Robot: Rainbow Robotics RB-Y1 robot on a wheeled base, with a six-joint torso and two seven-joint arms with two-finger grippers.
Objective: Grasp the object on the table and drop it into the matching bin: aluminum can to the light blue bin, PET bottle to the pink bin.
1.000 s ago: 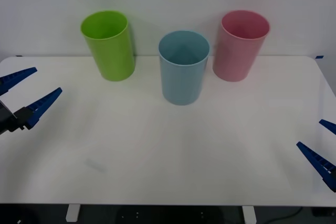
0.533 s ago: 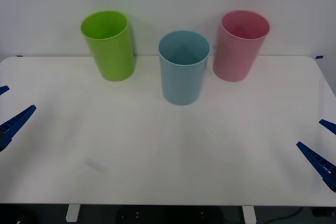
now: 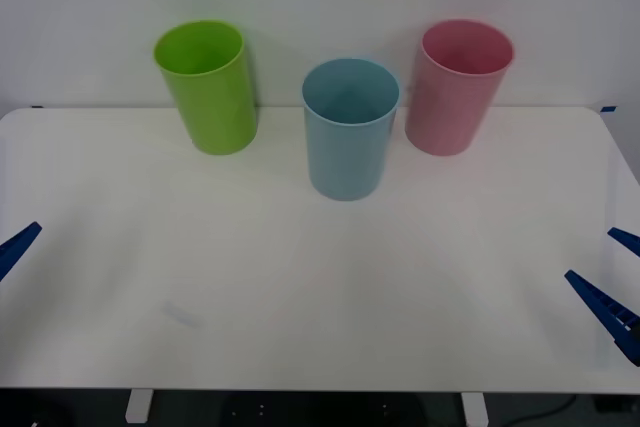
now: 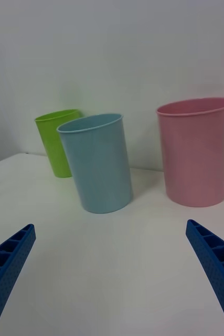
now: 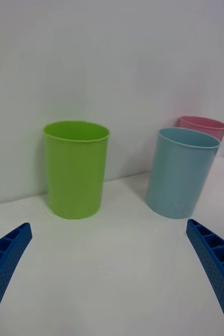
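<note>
The light blue bin (image 3: 347, 137) stands upright at the middle back of the white table (image 3: 320, 287), with the pink bin (image 3: 455, 97) just behind it to the right. The aluminum can and any PET bottle are out of view. My left gripper (image 3: 15, 247) is raised at the table's left edge, and the left wrist view shows it (image 5: 107, 224) open and holding nothing. At the right edge my right gripper (image 3: 590, 253) is open and empty too, facing the blue bin (image 4: 98, 163) and pink bin (image 4: 195, 152) from a distance.
A lime green bin (image 3: 210, 92) stands at the back left, also in the left wrist view (image 5: 75, 170). A white wall rises close behind the three bins. A faint smudge (image 3: 182, 314) marks the tabletop at the front left.
My left gripper has drawn back down and to the left, from above the table's left side to its edge, leaving one fingertip in sight. The right gripper has not moved.
</note>
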